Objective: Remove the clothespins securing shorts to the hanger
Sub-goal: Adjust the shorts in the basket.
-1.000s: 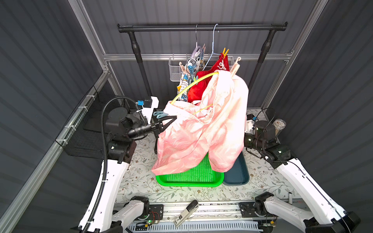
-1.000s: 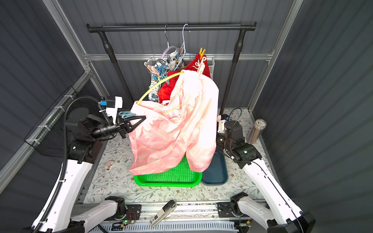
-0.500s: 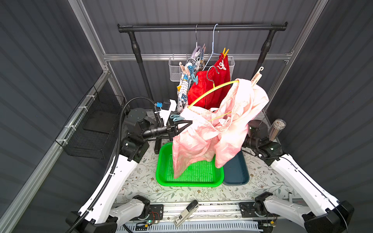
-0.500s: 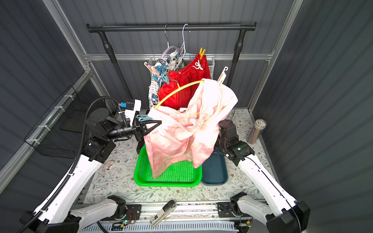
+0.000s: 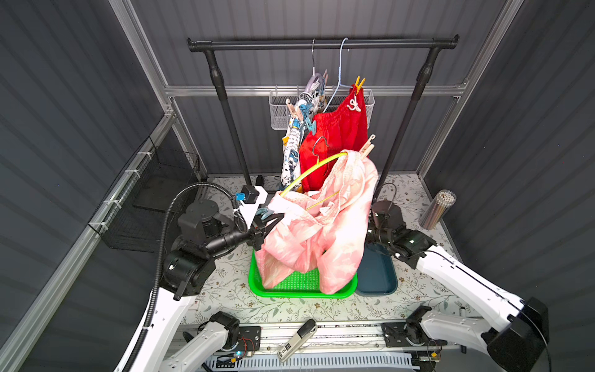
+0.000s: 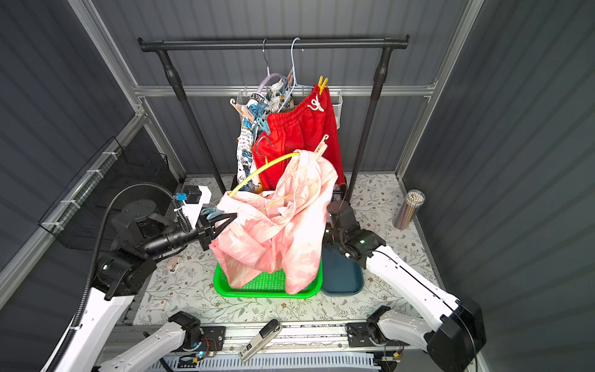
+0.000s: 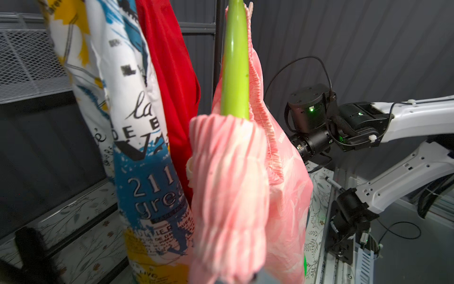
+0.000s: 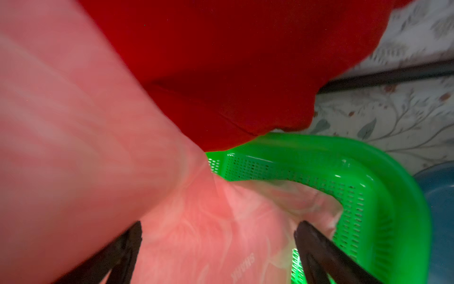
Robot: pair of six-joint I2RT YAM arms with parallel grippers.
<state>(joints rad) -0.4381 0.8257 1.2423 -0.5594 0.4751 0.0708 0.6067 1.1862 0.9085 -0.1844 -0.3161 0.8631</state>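
**Clothespins.** A beige clothespin (image 5: 367,149) clamps the pink shorts (image 5: 322,232) to the upper end of the yellow-green hanger (image 5: 309,169), at the centre of the frame in both top views. A light blue clothespin (image 5: 265,212) sits at the hanger's lower end, just beside the left hand (image 5: 279,216). Whether it bites the fabric cannot be told.

**Hanger.** It is off the rail (image 5: 322,45) and tilted. The shorts' legs trail into the green basket (image 5: 254,283) on the table (image 5: 418,283).

**Rail, upper centre.** The red shorts (image 5: 338,128) hang there with a yellow clothespin (image 5: 358,84) and a second light blue clothespin (image 5: 309,125) in place. The newspaper-print shorts (image 5: 291,145) beside them carry beige clothespins (image 5: 293,111).

**Hands.** The left hand is pressed together on the bunched pink waistband at the hanger's lower end. The right hand (image 8: 218,225) is spread wide, with pink fabric lying before its fingers in the wrist view, and it pinches nothing. In both top views it is hidden behind the shorts.

**Table.** In a top view, a small beige object (image 6: 173,263), probably a loose clothespin, lies left of the basket.

**Assessment.** The task is at an early stage. At most one pin appears to be off. The pink pair is not yet free, and both hanging pairs are untouched.
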